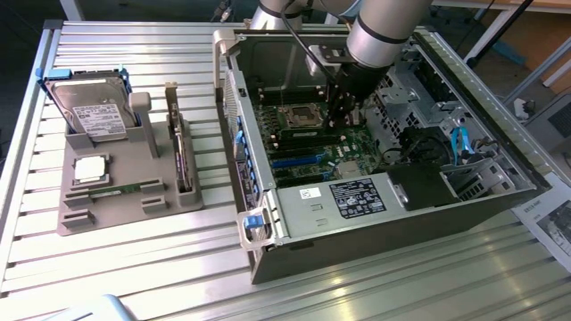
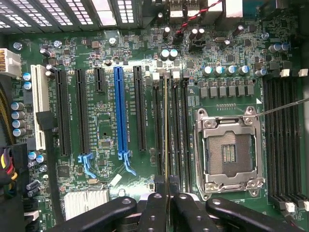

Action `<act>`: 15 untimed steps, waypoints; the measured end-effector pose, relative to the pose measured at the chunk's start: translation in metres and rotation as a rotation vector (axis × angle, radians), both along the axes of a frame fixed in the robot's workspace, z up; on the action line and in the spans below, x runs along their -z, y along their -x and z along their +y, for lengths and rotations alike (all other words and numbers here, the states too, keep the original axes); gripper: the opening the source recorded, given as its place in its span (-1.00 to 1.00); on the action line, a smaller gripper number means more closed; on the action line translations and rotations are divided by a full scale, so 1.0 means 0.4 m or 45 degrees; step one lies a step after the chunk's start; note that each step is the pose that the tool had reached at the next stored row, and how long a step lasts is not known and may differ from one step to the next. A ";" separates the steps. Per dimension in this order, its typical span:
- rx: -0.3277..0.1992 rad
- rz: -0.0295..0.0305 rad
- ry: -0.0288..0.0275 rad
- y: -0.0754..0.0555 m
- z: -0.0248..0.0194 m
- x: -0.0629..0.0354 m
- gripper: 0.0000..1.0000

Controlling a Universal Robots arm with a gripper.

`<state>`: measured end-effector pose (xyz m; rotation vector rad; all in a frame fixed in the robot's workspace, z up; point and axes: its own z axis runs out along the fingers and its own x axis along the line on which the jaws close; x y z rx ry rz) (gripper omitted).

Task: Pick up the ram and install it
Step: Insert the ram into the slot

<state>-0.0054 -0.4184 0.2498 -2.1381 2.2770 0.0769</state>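
In the wrist view the ram (image 2: pixel 166 135) shows edge-on as a thin green-gold strip held between my two black fingers (image 2: pixel 153 209). My gripper (image 2: pixel 167 199) is shut on it. The stick lies lengthwise along one of the black memory slots (image 2: pixel 159 130) beside the empty silver processor socket (image 2: pixel 229 150); I cannot tell whether it is seated or just above the slot. In the exterior view my gripper (image 1: pixel 344 110) reaches down into the open computer case (image 1: pixel 375 200), low over the green motherboard (image 1: pixel 312 150).
A grey parts tray (image 1: pixel 125 200) lies at the exterior view's left of the case. It holds a hard drive (image 1: pixel 89 110), a square silver processor (image 1: pixel 89 168), a second green memory stick (image 1: pixel 116 192) and an upright dark expansion card (image 1: pixel 181 157). Blue cables (image 1: pixel 459 144) and drive cages crowd the case's right side.
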 end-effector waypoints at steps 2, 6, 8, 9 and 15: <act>-0.012 0.0000 0.0000 0.000 0.000 0.000 -0.76; -0.046 0.0000 0.0000 0.000 0.000 0.000 -0.76; -0.046 0.0000 0.0000 0.000 0.000 0.000 -0.76; -0.046 0.0000 -0.0001 0.000 0.000 0.000 -0.76; -0.046 0.0001 0.0000 0.000 0.000 0.007 -0.76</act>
